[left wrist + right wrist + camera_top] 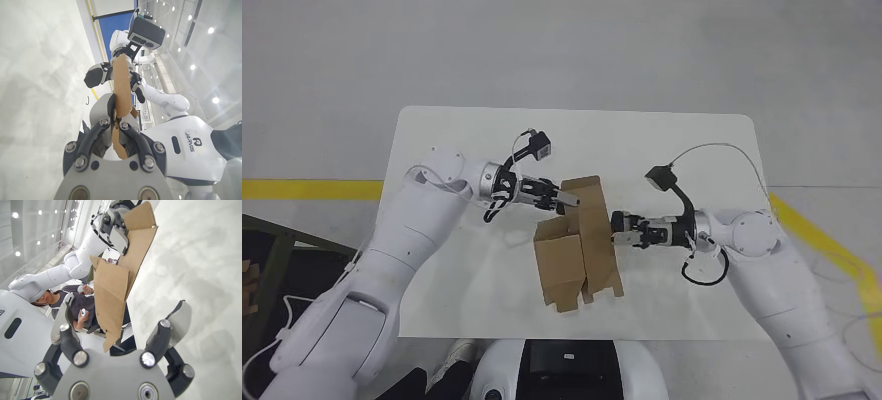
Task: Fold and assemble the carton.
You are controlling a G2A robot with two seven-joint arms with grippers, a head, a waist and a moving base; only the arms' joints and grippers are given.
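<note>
Early yet: the carton (577,245) was only part-opened, its flaps loose and nothing locked.
It was held at the middle of the table (442,140), the left pincer (565,203) clamped on one flap and the right pincer (617,228) spread wide astride an edge, gripping nothing. The top view gave the carton's shape; the left wrist view showed the clamp.

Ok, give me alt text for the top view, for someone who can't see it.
A partly folded brown carton is over the middle of a white table, with a robot gripper at each side. The left gripper is shut on its far flap. The right gripper is open at the carton's opposite edge.
</note>
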